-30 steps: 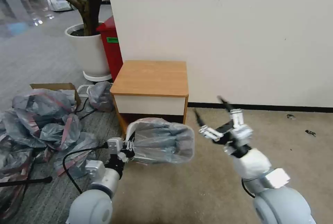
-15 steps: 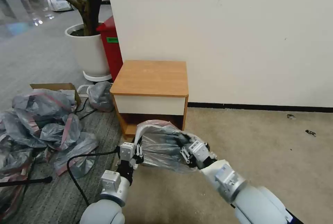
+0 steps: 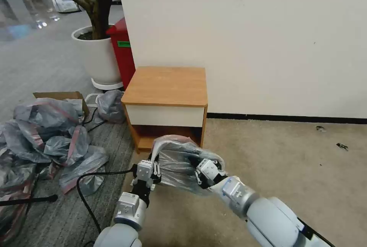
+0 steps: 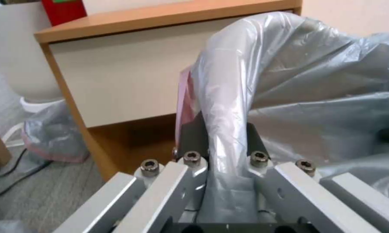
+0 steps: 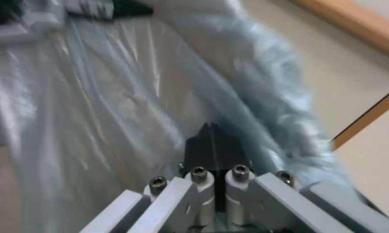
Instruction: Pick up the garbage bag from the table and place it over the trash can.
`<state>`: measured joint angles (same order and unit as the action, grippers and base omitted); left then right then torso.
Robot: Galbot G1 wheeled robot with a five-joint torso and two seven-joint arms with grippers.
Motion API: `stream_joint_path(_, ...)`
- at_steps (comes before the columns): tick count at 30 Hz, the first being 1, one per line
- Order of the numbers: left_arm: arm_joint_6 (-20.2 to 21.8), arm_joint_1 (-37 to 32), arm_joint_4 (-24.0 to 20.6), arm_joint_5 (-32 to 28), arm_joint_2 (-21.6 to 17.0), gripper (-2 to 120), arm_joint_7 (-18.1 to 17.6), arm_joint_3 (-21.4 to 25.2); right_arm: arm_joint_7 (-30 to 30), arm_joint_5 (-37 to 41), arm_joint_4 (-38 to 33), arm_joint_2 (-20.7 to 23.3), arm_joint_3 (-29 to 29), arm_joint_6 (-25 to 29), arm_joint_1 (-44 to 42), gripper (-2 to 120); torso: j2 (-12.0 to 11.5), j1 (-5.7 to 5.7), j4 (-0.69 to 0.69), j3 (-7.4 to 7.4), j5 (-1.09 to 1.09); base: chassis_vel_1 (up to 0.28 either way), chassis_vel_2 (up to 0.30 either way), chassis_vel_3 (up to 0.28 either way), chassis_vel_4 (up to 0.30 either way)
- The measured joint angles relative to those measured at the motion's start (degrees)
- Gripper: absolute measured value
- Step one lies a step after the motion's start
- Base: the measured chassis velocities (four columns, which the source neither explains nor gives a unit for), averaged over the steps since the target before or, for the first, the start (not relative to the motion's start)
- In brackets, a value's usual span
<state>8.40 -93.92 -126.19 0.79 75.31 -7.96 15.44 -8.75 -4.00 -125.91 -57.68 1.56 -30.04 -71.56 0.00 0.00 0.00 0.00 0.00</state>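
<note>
On my left, the left gripper is clamped on the trash can's rim through the garbage bag; the left wrist view shows the plastic pinched between its fingers, with a strip of the pink band just beside them. The bag is already spread over the trash can's rim, in front of the table, whose top is bare, so I judge the pick-up done. Further right, the right gripper is pressed into the bag's other side; its fingers meet tip to tip, and I believe a layer of film is caught between them, though that is hard to confirm. Pushing the bag down inside the trash can is all left. The bag's mouth is hard to make out.
</note>
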Motion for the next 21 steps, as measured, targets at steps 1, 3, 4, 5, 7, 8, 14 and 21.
stream_joint_path(1, -0.18, -0.13, 0.02, 0.49, 0.02, 5, 0.0, -0.19, -0.09, -0.23, 1.36, -0.2, 0.57, -0.04, 0.79, 0, 0.0, 0.0, 0.0, 0.0, 0.0, 0.0, 0.0, 0.0, 0.0)
stream_joint_path(3, -0.32, -0.29, 0.01, 0.88, 0.11, 5, 0.0, -0.4, -0.44, -1.04, 3.94, -0.8, 1.26, -0.07, 1.96, 0, 0.0, 0.0, 0.0, 0.0, 0.0, 0.0, 0.0, 0.0, 0.0)
stream_joint_path(4, -0.32, -0.29, 0.01, 0.88, 0.11, 5, 0.0, -0.4, -0.44, -1.04, 3.94, -0.8, 1.26, -0.07, 1.96, 0, 0.0, 0.0, 0.0, 0.0, 0.0, 0.0, 0.0, 0.0, 0.0)
stream_joint_path(5, -0.33, -0.41, -0.14, 0.97, 0.13, 5, 0.0, -0.53, -0.77, -1.5, 5.33, -1.3, 1.53, -0.07, 2.6, 0, 0.0, 0.0, 0.0, 0.0, 0.0, 0.0, 0.0, 0.0, 0.0)
stream_joint_path(7, -0.33, -0.59, -0.5, 1.01, 0.13, 5, 0.01, -0.99, -1.13, -1.95, 7.66, -2.17, 2.29, -0.15, 3.82, 0, 0.0, 0.0, 0.0, 0.0, 0.0, 0.0, 0.0, 0.0, 0.0)
stream_joint_path(8, -0.33, -0.68, -0.68, 1.03, 0.13, 5, 0.02, -1.26, -1.22, -2.23, 8.85, -2.49, 2.68, -0.2, 4.43, 0, 0.0, 0.0, 0.0, 0.0, 0.0, 0.0, 0.0, 0.0, 0.0)
stream_joint_path(14, -0.18, -1.12, -1.4, 1.03, 0.19, 5, 0.07, -2.19, -1.4, -2.85, 13.87, -3.86, 4.26, -0.44, 7.01, 0, 0.0, 0.0, 0.0, 0.0, 0.0, 0.0, 0.0, 0.0, 0.0)
stream_joint_path(21, 0.0, -1.8, -2.0, 0.85, 0.3, 5, 0.07, -3.74, -1.41, -3.08, 17.62, -5.09, 5.93, -0.76, 9.89, 0, 0.0, 0.01, 0.0, 0.0, 0.0, 0.0, 0.0, 0.0, 0.0)
